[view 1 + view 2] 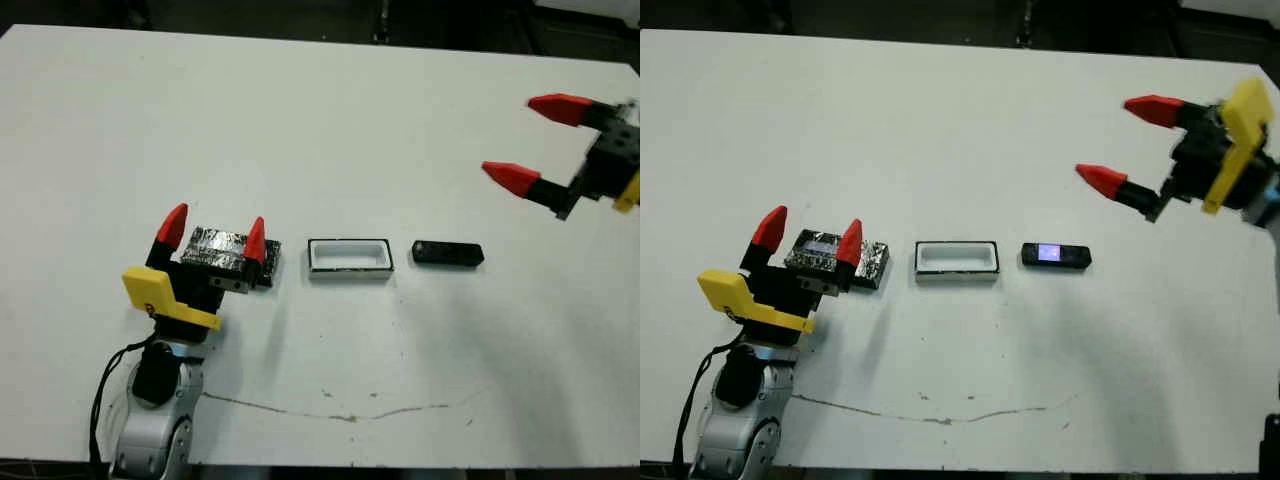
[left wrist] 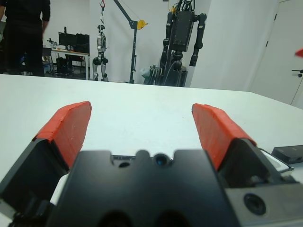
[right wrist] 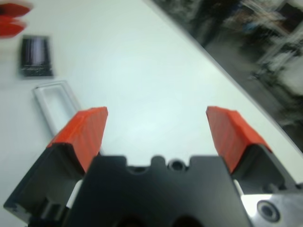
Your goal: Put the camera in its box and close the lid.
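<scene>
Two grippers: left gripper (image 1: 214, 233) is hovering over the lid, fingers apart, gripping nothing; right gripper (image 1: 1116, 142) is hanging above the table's (image 1: 320, 110) right side, fingers spread, empty. One lid (image 1: 872, 262) is lying leftmost, one open box (image 1: 350, 257) mid-row, one camera (image 1: 448, 254) just right of it, all apart.

My left gripper (image 1: 213, 235) sits low at the near left, arm rising from below, wrist straight — red fingers spread wide, nothing between them. My right gripper (image 1: 537, 142) hangs raised at the far right, fingers pointing leftward — likewise spread apart, empty.
</scene>
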